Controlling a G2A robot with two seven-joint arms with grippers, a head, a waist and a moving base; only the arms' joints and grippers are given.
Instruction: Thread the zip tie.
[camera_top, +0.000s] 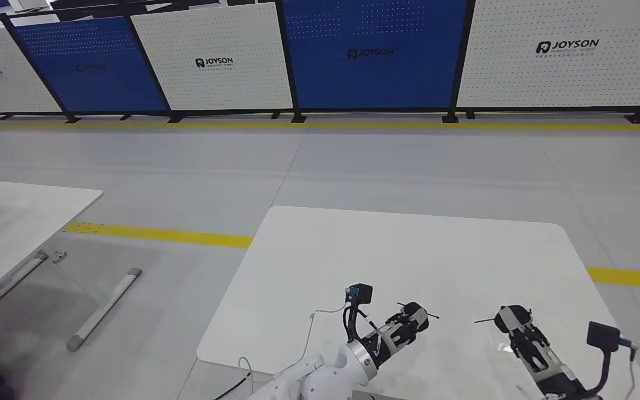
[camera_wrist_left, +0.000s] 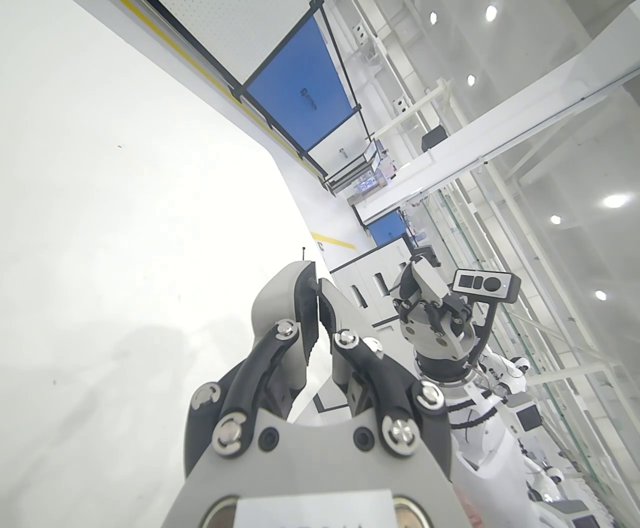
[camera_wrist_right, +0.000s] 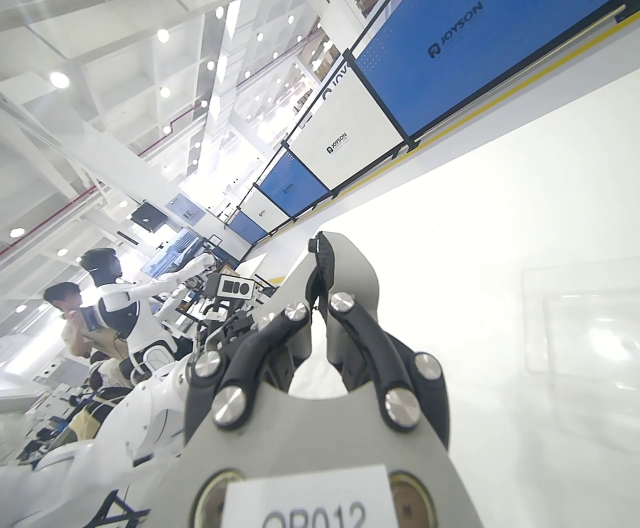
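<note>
Both arms hover well above the near part of the white table (camera_top: 400, 250), about a hand's width apart. My left gripper (camera_top: 408, 320) (camera_wrist_left: 316, 287) is shut on a thin black zip tie (camera_top: 428, 314), and a short end of it pokes out past the fingertips (camera_wrist_left: 304, 251). My right gripper (camera_top: 508, 318) (camera_wrist_right: 320, 248) is shut too, pinching a thin black zip tie piece (camera_top: 485, 321) that points toward the left gripper; a small black nub (camera_wrist_right: 312, 245) shows at its tips. The two black pieces are separate. The left wrist view has the right gripper (camera_wrist_left: 419, 280) farther off.
A clear plastic sheet (camera_wrist_right: 580, 320) lies flat on the table beside the right gripper. The table's far half is bare white surface. Beyond it are grey floor with a yellow line (camera_top: 160, 235) and blue and white partition panels (camera_top: 375, 55).
</note>
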